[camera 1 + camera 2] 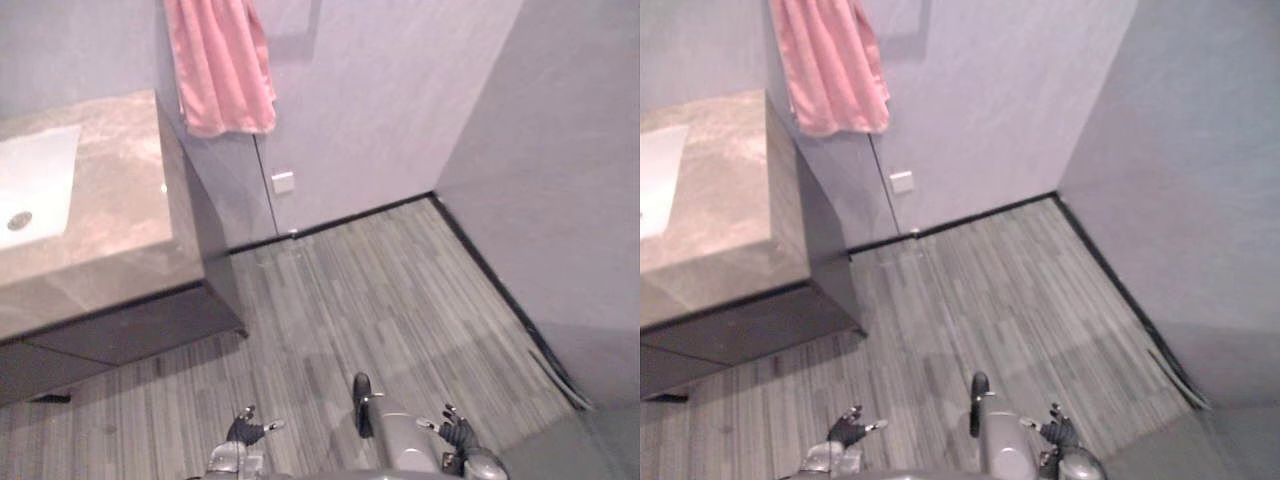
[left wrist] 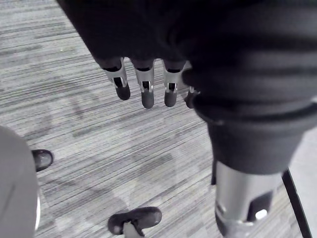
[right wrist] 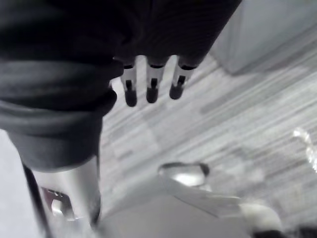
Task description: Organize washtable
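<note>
- While the left hand point(image 1: 245, 430) hangs low over the floor point(image 1: 380, 290), its fingers point(image 2: 144, 87) point down, straight and slightly apart, holding nothing.
- Right hand point(image 1: 455, 433) hangs low on the other side. Its fingers point(image 3: 151, 87) are likewise straight and slack, with nothing in them.
- Washtable point(image 1: 110, 210) stands to the robot's left, well apart from both hands. It has a brown stone top over a dark cabinet front point(image 1: 130, 335).
- White sink point(image 1: 35, 180) is sunk into the top, with the drain point(image 1: 19, 220) toward its near edge.
- Pink towel point(image 1: 220, 65) hangs on the wall at the washtable's right end.
- White wall socket point(image 1: 283, 182) sits low on the wall, below the towel and just right of the washtable.
- Dark skirting point(image 1: 350, 217) runs along the foot of both walls and meets at the corner.
- Grey plank floor lies open between the hands and the washtable.
</note>
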